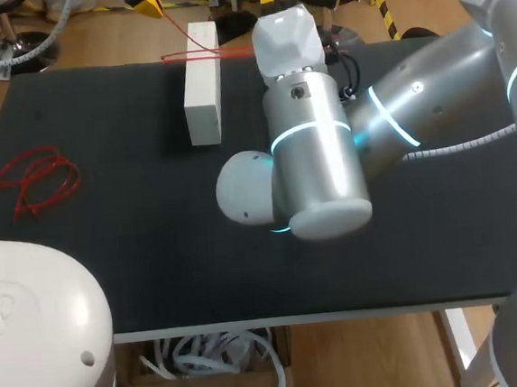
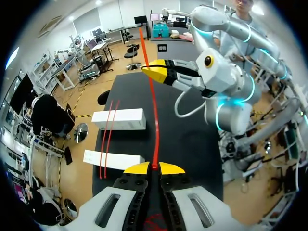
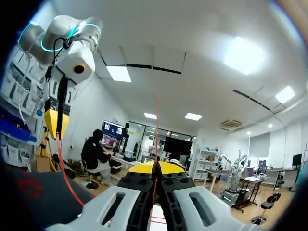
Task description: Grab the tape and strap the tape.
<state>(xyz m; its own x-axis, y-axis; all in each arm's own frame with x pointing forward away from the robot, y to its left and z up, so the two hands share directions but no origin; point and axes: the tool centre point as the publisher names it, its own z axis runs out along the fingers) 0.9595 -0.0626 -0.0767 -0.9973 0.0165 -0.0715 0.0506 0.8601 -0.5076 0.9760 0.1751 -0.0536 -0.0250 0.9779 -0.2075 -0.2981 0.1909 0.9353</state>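
L gripper (image 2: 154,168), R gripper (image 3: 155,167) both clamped on 1 red tape (image 2: 156,125); 2 white boxes (image 2: 119,119) in left wrist view, 1 in head view

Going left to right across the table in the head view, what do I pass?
A tangled pile of thin red straps → white rectangular box → right arm's silver cylindrical wrist. The taut red strap crossing the box is left out, since it overlaps.
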